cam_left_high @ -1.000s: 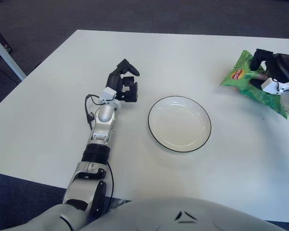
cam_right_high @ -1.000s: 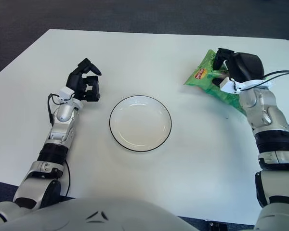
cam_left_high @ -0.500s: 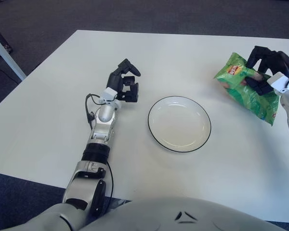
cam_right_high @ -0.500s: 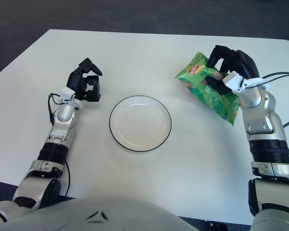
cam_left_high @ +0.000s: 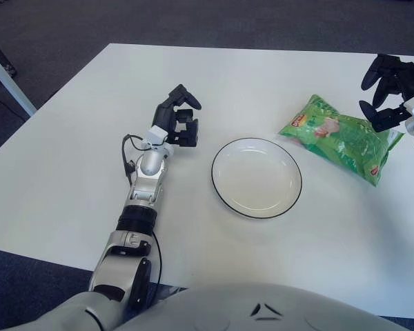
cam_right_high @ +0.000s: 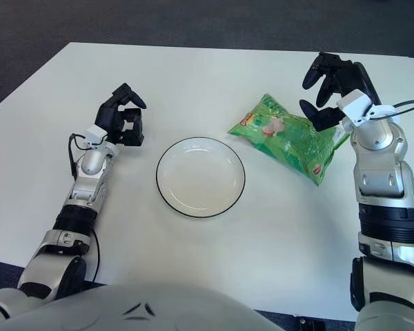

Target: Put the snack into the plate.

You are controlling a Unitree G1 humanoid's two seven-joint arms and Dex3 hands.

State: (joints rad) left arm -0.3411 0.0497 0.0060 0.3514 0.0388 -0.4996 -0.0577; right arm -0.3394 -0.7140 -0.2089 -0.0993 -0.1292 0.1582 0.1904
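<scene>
1. A white desk (cam_right_high: 276, 227) fills most of the frame, with dark carpet along the top edge.
2. The empty white plate (cam_right_high: 201, 176) with its dark rim sits at the centre of the frame.
3. The green snack bag (cam_right_high: 288, 136) lies flat on the desk just right of the plate, its near corner close to the rim but not over it, so it is not in the plate yet.
4. My right hand (cam_right_high: 337, 86) is at the upper right, just beside the bag's far end, fingers spread and gripping nothing.
5. My left hand (cam_right_high: 122, 118) is left of the plate, fingers curled, empty.
6. I judge the bag light, puffy and slick, with fragile contents. I would pinch it gently across the sealed edge or the middle, not squeeze hard.
</scene>
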